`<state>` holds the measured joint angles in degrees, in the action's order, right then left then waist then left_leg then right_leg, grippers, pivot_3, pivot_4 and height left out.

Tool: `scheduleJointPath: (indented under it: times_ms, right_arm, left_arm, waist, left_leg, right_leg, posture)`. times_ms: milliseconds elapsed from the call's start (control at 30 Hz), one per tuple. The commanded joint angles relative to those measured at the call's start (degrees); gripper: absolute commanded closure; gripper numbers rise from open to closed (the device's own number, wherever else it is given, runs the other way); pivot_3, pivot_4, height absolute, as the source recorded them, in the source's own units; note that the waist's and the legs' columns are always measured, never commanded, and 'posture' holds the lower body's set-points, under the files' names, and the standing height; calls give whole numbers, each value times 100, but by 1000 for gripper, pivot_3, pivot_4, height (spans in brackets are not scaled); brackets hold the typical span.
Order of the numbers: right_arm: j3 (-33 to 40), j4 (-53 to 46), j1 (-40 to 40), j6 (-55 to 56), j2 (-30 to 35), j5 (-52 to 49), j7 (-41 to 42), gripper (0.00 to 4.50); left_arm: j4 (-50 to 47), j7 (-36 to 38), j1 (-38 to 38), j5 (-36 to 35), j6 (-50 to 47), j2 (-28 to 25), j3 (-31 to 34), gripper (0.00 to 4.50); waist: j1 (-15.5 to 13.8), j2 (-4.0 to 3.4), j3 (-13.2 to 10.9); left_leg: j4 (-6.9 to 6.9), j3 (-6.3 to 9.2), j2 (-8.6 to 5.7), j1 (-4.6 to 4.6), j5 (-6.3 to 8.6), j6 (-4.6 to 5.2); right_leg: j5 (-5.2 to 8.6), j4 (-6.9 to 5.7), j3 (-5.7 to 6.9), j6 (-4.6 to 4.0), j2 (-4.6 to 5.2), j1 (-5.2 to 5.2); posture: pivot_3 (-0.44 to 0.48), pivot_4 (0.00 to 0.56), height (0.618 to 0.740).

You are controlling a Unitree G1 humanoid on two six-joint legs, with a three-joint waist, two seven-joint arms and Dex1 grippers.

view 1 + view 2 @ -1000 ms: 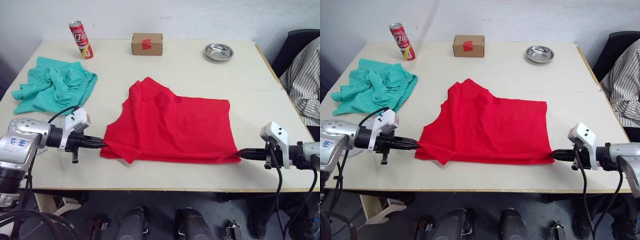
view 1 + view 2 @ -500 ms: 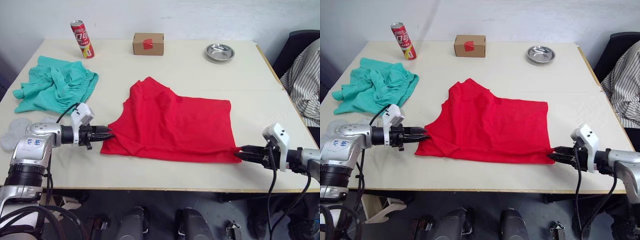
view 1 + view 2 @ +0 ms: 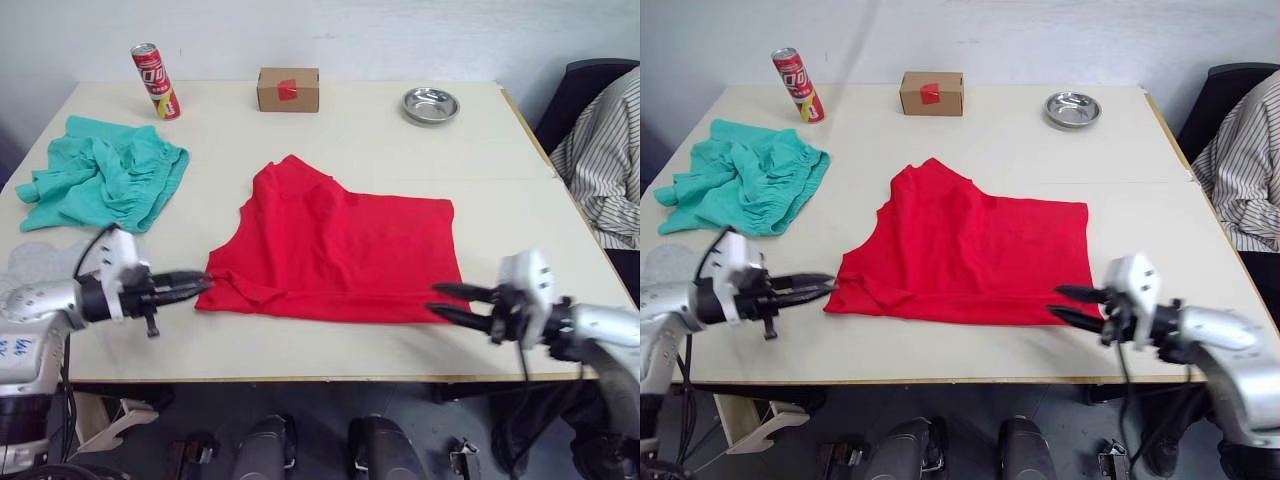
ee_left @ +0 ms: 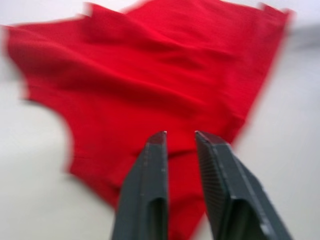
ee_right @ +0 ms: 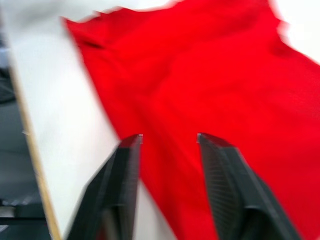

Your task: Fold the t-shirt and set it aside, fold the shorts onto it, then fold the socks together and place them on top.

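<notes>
- Right gripper [image 3: 437, 302]: fingers spread, nothing between them, tips at the near right corner of the t-shirt [image 3: 340, 250], low over the table [image 3: 350, 130].
- Left gripper [image 3: 198, 285]: tips at the t-shirt's near left corner. In the left wrist view a narrow gap shows between the fingers [image 4: 150, 170], with red cloth beyond; released, holding nothing.
- T-shirt lies mid-table towards the near edge, partly folded, with a doubled band along the near hem and a sleeve bump at the far left.
- Handling judgement: thin cotton, light, limp, will drape and slide over the smooth top. Best pinched at the two near corners through all layers, then lifted evenly so the fold does not sag open.
- Socks [image 3: 40, 262]: pale grey, flat, near left edge beside the left arm; very light.
- Shorts [image 3: 100, 180]: crumpled heap, far left, well apart from the t-shirt; soft, need spreading first.
- Far edge containers: cardboard box [image 3: 288, 88], closed, red tape on its front, contents unseen; metal bowl [image 3: 431, 104], looks empty; red can [image 3: 154, 80] standing tilted.
</notes>
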<state>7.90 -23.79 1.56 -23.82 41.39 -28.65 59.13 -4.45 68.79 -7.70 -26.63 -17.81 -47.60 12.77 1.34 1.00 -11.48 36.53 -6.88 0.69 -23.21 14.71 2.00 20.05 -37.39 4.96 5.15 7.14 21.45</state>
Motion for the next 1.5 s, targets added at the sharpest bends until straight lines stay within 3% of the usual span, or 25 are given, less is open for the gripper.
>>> scheduleJointPath:
  times_ms: [33, 67, 233, 400, 733, 933, 1133, 1233, 1300, 1367, 1500]
  right_arm:
    - [-416, 235, 168, 677, -268, 419, -94, 4296]
    - [-562, 420, 200, 874, -357, 551, -77, 4486]
    - [-880, 1311, 354, 1755, -526, 1013, 49, 4486]
    - [-749, 1767, 373, 1971, -425, 1026, 109, 4486]
    - [-155, 2457, -8, 2089, -411, 1056, -454, 4486]
    - [800, 2690, -438, 2024, -544, 647, -1009, 4486]
    - [1231, 2204, -787, 1945, -472, 424, -1057, 4486]
    - [1241, 1367, -908, 1519, -316, 112, -943, 4500]
    - [996, 878, -1084, 1482, -24, 205, -573, 4128]
    - [748, 649, -1221, 1714, 184, 509, -350, 3563]
    - [281, 876, -1203, 2169, 432, 1199, -214, 2109]
  left_arm:
    - [-333, 157, 111, 275, 435, 57, -495, 4500]
    - [-266, 118, 65, 383, 567, 154, -655, 4500]
    - [369, -220, -421, 1072, 1203, 543, -1260, 4500]
    - [1461, -596, -1298, 1408, 1587, 952, -1405, 4500]
    - [2815, -1036, -2236, 1683, 2041, 1415, -1408, 4500]
    - [2898, -1840, -2081, 1469, 1986, 1478, -801, 4500]
    - [1599, -1465, -1258, 184, 995, 1075, 207, 4500]
    - [757, -909, -552, 90, 741, 440, 291, 3904]
    - [325, -509, -66, 218, 912, 58, 197, 3304]
    - [129, -317, 227, 299, 1089, -127, 137, 2664]
    - [556, -178, 404, 1232, 2528, -261, -280, 1350]
  waist:
    - [-14, 2, 0]
    - [-14, 2, 0]
    - [-28, 3, 1]
    - [-30, 7, 1]
    - [11, 9, 1]
    - [3, 12, 2]
    - [46, 12, 2]
    - [45, 8, 1]
    - [32, 2, 2]
    - [14, -3, 5]
    - [-96, 0, 6]
  left_leg:
    - [-1, 0, -2, -1, 0, 0]
    - [-1, 0, -2, -1, -1, 0]
    - [-3, -2, -3, -2, -2, 2]
    - [-3, -2, -3, -1, -22, 34]
    - [4, -2, -3, -3, -26, 41]
    - [5, 1, -3, -1, -25, 40]
    - [-2, 1, 1, 0, -22, 36]
    - [-5, 1, 2, 1, -9, 12]
    - [-22, 1, 1, 7, -6, 7]
    - [-31, 0, 0, 9, -4, 8]
    - [-45, 4, 1, 9, -1, 13]
  right_leg:
    - [0, 0, 0, 0, 2, 2]
    - [0, 1, 0, 0, 2, 2]
    - [-1, 2, 3, -2, -1, 2]
    - [-2, -4, 8, -2, -3, 3]
    - [-3, -4, 17, 1, -4, -2]
    - [-4, -4, 17, 2, -2, -5]
    - [-4, -2, 13, 2, -3, -2]
    - [-4, -3, 8, 2, -2, 1]
    - [-4, 2, 2, 1, -1, 1]
    - [-2, 11, 2, -1, 0, 1]
    - [-7, 33, 9, -11, -1, -1]
  posture:
    - [0, 150, 740]
    - [0, 150, 740]
    - [0, 150, 740]
    - [0, 150, 740]
    - [0, 150, 740]
    - [0, 150, 740]
    - [0, 150, 740]
    - [0, 150, 740]
    - [0, 150, 740]
    - [0, 150, 740]
    - [0, 150, 740]
